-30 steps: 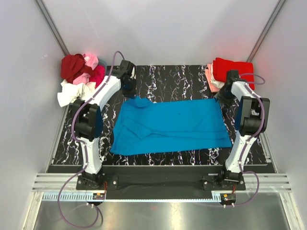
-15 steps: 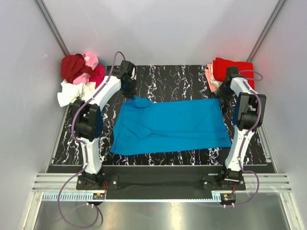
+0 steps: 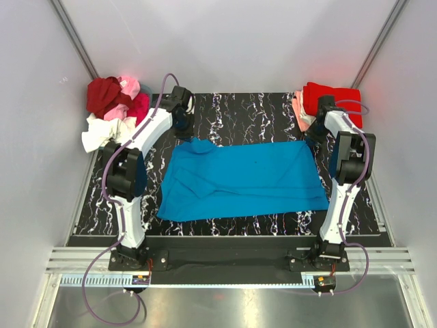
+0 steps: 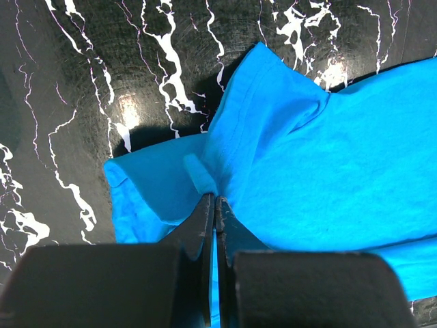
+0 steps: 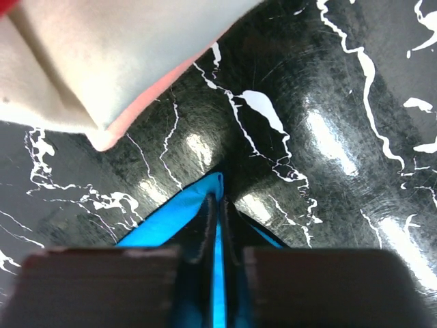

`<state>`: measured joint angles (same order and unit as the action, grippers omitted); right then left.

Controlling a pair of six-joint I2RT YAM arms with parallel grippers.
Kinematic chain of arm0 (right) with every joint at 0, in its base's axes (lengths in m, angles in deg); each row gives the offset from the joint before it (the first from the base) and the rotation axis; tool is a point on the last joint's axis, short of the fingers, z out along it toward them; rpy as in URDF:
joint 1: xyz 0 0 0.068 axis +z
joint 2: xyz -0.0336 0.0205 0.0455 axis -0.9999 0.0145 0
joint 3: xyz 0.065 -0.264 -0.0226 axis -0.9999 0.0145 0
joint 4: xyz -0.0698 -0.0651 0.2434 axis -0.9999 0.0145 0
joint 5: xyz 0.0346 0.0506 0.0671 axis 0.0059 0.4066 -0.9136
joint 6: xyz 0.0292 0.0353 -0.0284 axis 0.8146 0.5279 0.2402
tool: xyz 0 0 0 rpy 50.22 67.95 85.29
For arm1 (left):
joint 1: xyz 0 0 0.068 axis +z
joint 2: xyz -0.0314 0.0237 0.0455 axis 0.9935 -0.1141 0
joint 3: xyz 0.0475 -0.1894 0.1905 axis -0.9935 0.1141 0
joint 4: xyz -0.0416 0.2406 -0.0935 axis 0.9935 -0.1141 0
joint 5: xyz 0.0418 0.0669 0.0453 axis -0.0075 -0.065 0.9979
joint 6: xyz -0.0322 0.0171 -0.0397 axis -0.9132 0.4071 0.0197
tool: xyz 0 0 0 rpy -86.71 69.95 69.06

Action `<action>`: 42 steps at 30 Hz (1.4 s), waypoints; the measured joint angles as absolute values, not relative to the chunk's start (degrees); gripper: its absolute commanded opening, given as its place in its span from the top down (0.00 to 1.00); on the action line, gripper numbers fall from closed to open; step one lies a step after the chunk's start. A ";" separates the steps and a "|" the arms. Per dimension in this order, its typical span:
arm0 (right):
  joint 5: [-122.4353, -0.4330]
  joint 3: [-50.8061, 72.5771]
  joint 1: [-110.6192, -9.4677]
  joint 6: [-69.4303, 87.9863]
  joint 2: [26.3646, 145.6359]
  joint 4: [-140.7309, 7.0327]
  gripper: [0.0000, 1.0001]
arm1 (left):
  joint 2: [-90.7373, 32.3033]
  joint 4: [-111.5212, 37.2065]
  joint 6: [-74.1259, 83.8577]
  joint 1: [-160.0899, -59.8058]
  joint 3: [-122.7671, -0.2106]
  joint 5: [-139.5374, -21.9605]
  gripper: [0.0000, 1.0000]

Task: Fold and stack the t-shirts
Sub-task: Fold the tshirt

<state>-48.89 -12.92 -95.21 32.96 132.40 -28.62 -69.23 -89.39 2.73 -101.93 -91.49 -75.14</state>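
A bright blue t-shirt (image 3: 246, 179) lies spread across the black marbled mat (image 3: 246, 113). My left gripper (image 3: 185, 133) is shut on the shirt's far left corner; in the left wrist view the blue cloth (image 4: 321, 164) bunches up at my left gripper (image 4: 214, 199). My right gripper (image 3: 313, 137) is shut on the shirt's far right corner, and the right wrist view shows a blue tip (image 5: 205, 191) pinched at my right gripper (image 5: 217, 202).
A loose heap of red, pink and white t-shirts (image 3: 113, 109) sits at the far left corner. A folded stack of red and pink t-shirts (image 3: 328, 102) lies at the far right, its cream and pink edge (image 5: 109, 61) close above my right gripper. Grey walls enclose the table.
My right gripper has closed on the blue shirt's far right corner; it stood open before. The right arm shifted slightly left. The left arm has not moved.
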 measured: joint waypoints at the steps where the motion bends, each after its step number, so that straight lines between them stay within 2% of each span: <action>1: -48.97 -12.98 -95.21 33.05 132.47 -28.62 1.00 | -69.23 -89.39 2.73 -101.93 -91.49 -75.12 1.00; 7: -49.00 -13.03 -95.21 33.12 132.44 -28.59 1.00 | -67.72 -88.73 2.69 -101.93 -89.89 -74.25 1.00; 16: -49.00 -9.03 -95.21 33.05 126.41 -27.54 1.00 | -56.99 -87.75 0.57 -101.93 -83.71 -73.85 1.00; 26: -48.91 0.41 -95.21 32.68 114.91 -27.70 1.00 | -46.23 -85.76 -2.25 -102.56 -74.27 -74.42 1.00; 42: -45.39 11.65 -95.28 32.94 107.96 -27.89 1.00 | -29.67 -84.78 -5.25 -104.07 -54.40 -73.92 1.00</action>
<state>-45.39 11.65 -95.28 32.94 107.96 -27.89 -29.67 -84.78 -5.25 -104.07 -54.40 -73.92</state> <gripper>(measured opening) 0.017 0.012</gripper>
